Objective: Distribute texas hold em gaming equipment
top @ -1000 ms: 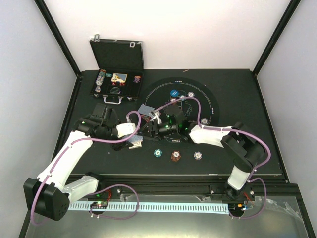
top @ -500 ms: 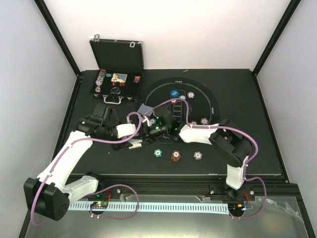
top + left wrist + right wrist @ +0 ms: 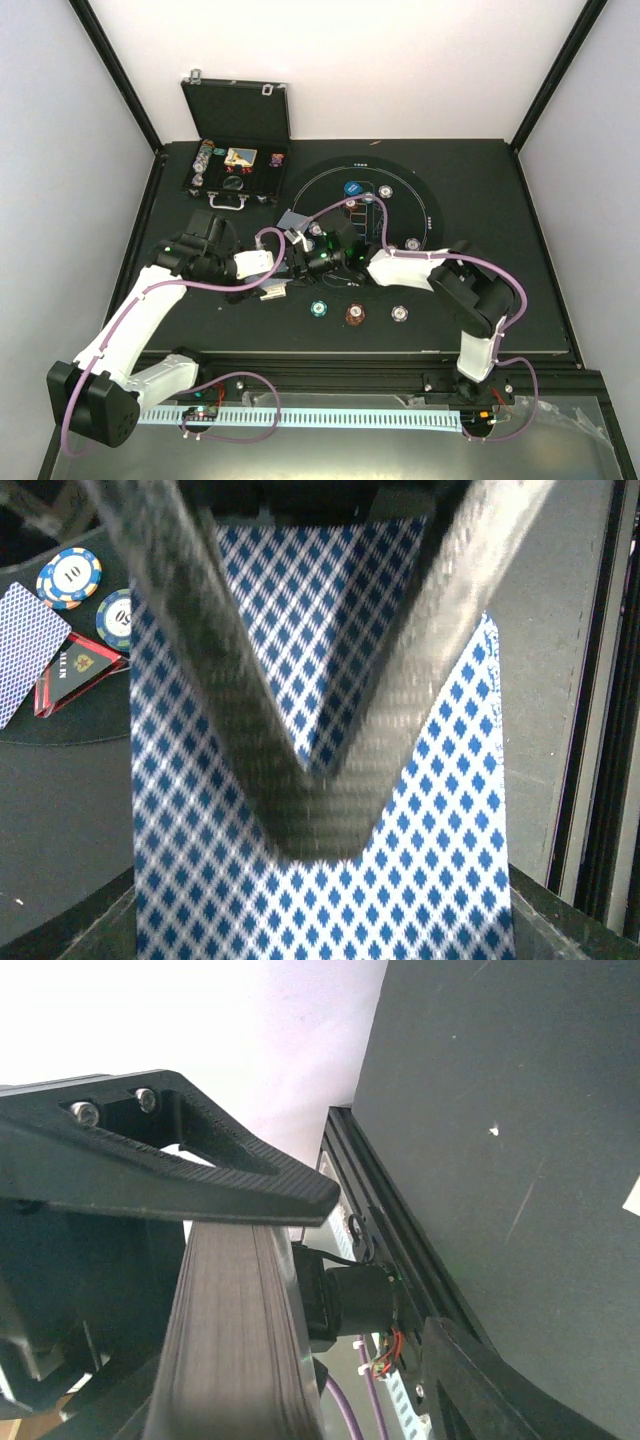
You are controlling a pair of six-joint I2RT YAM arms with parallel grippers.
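My left gripper point(image 3: 273, 284) is shut on a deck of blue-backed cards point(image 3: 420, 880), which fills the left wrist view under its closed fingers point(image 3: 315, 810). My right gripper point(image 3: 303, 262) is close beside it, jaws apart around the deck's grey edge point(image 3: 225, 1340). In the right wrist view one finger point(image 3: 200, 1175) lies over that edge and the other sits apart at lower right. A single blue-backed card point(image 3: 292, 219) lies at the mat's left edge, by a red triangle marker point(image 3: 75, 670) and two chips point(image 3: 68, 575). Teal point(image 3: 319, 307), red-brown point(image 3: 355, 314) and white point(image 3: 400, 313) chips lie in a row near the front.
The round black mat point(image 3: 425, 205) carries a blue disc point(image 3: 353, 187) and several white chips point(image 3: 385, 190). The open black case point(image 3: 237, 150) with chips stands at the back left. Cage posts frame the table, and a rail runs along the near edge.
My right arm has swung left, bringing its elbow and forearm in and its gripper closer to the deck. The left arm has barely moved.
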